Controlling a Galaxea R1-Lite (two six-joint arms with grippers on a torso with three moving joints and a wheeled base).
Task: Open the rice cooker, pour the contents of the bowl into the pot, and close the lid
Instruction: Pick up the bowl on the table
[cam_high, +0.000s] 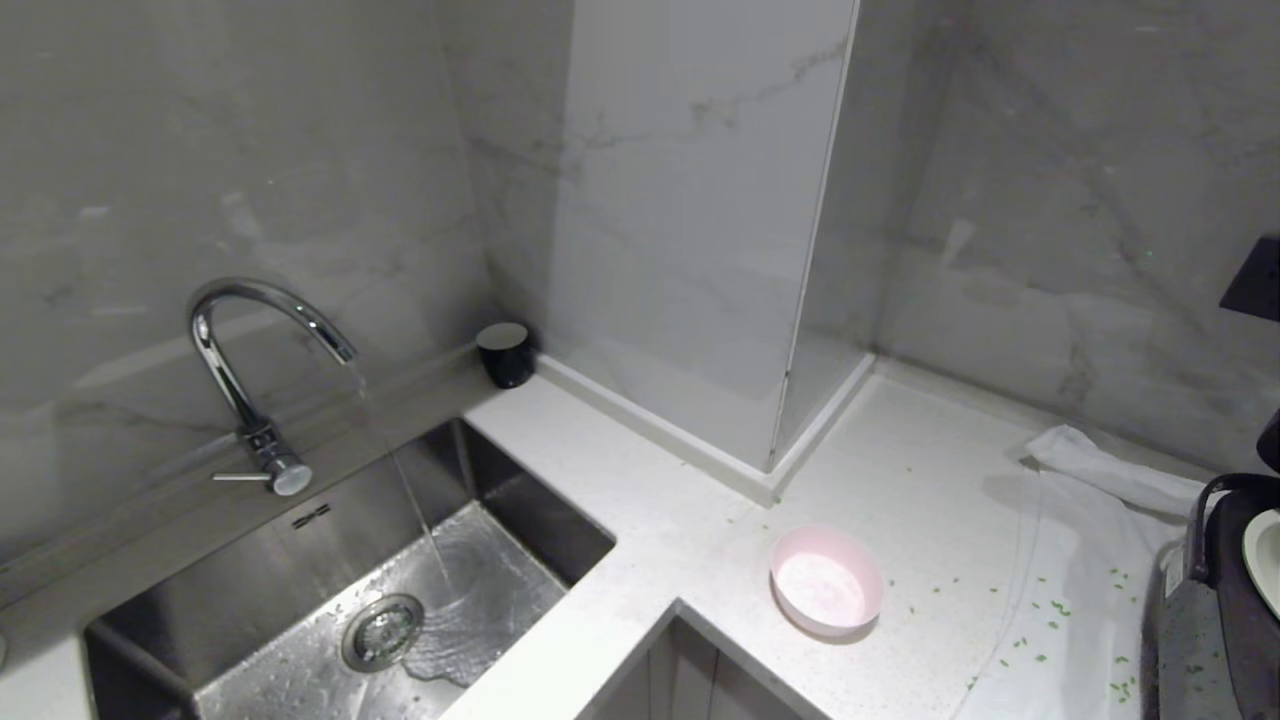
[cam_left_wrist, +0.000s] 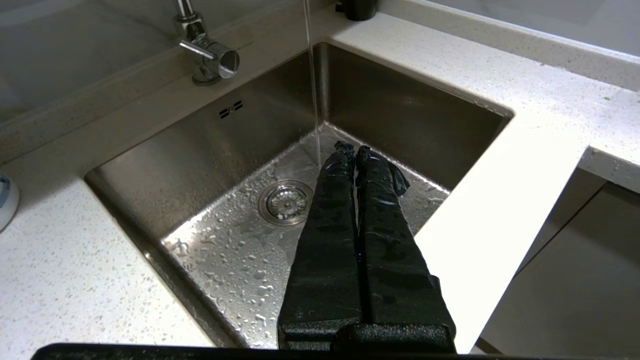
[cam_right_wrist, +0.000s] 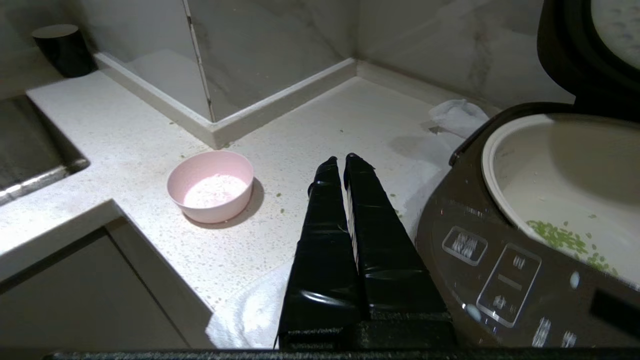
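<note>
The rice cooker (cam_right_wrist: 505, 260) stands open, lid (cam_right_wrist: 580, 50) raised, green bits already in the pot (cam_right_wrist: 560, 200). The bowl (cam_right_wrist: 211, 186) sits on the surface at ten o'clock of the right claw (cam_right_wrist: 345, 162) — shut, empty. Closing the lid seemingly remains.

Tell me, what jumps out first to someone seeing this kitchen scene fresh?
Water streams from the chrome tap into the steel sink at left. A pale pink bowl sits alone on the white counter. At the far right the rice cooker stands open, green bits scattered in its cream pot.
</note>
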